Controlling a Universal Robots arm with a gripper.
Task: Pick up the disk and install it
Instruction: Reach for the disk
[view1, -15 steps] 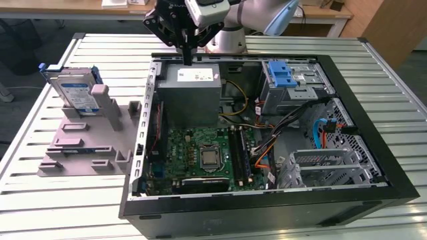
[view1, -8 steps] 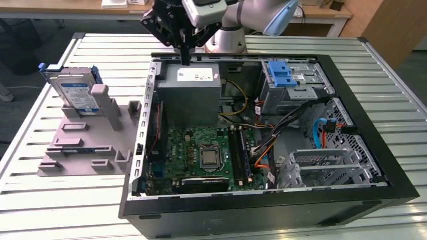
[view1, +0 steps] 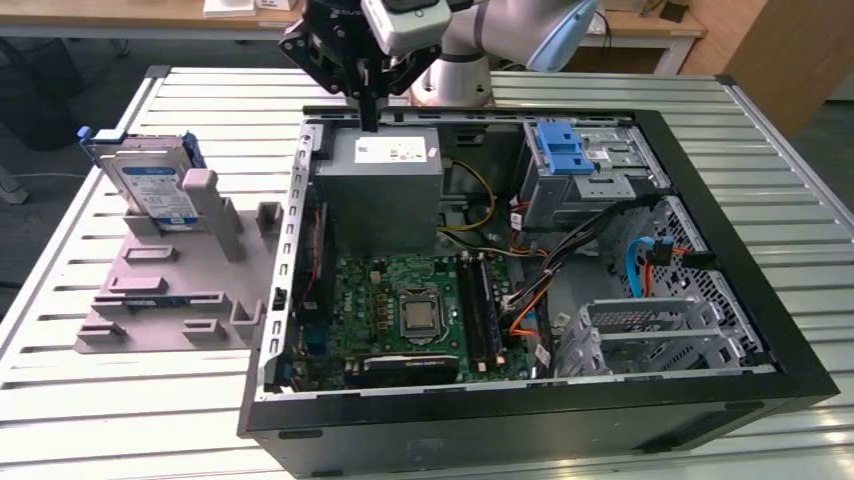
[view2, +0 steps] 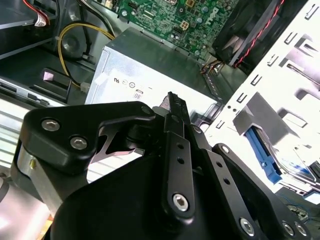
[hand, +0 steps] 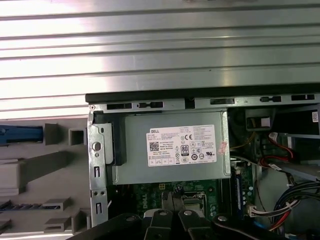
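You had a slatted metal table carrying the open computer tower, the grey slotted stand just beside.

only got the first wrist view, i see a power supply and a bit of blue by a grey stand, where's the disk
Observer: In the exterior view the disk stands upright in the grey slotted stand, at the exterior view's left of the computer case.
Operator: am i holding anything
Observer: No. The claw is shut and empty, over the case's far edge by the power supply, apart from the disk.
Operator: what's at the case's other side
Observer: A metal drive bay topped by a blue latch, in the far corner at the exterior view's right.
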